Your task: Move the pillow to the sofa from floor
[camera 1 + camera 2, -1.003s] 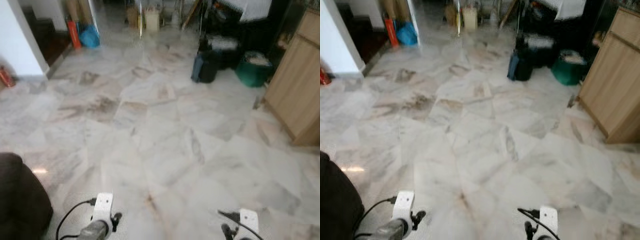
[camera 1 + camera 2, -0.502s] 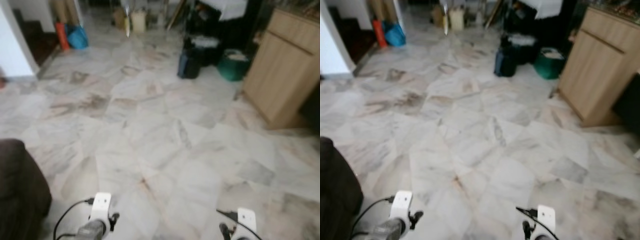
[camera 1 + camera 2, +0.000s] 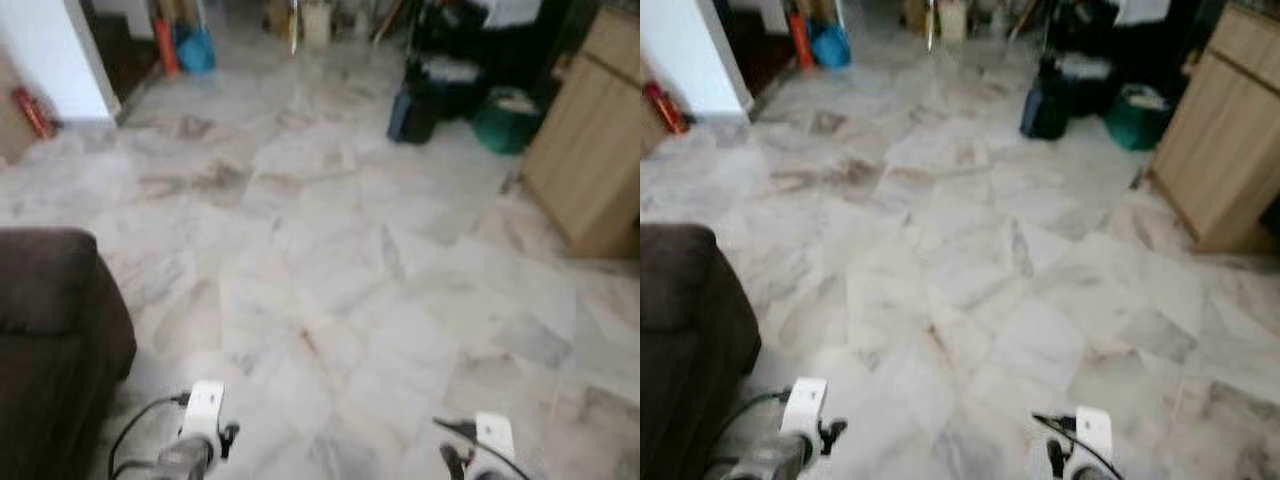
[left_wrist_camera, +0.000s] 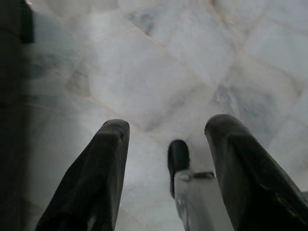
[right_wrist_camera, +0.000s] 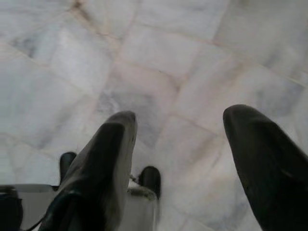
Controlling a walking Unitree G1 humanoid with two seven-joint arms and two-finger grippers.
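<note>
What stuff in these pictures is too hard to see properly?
- Sofa: cut off by the left edge of the eye views.
- Clutter by the far wall: blurred and small; a dark bag and green tub can be made out.
- Left gripper and right gripper: open over bare floor, arms cropped.

Marble floor [image 3: 330,260], wooden cabinet [image 3: 590,150] at right, green tub [image 3: 503,120], dark bag [image 3: 412,112], red extinguisher [image 3: 32,112].
</note>
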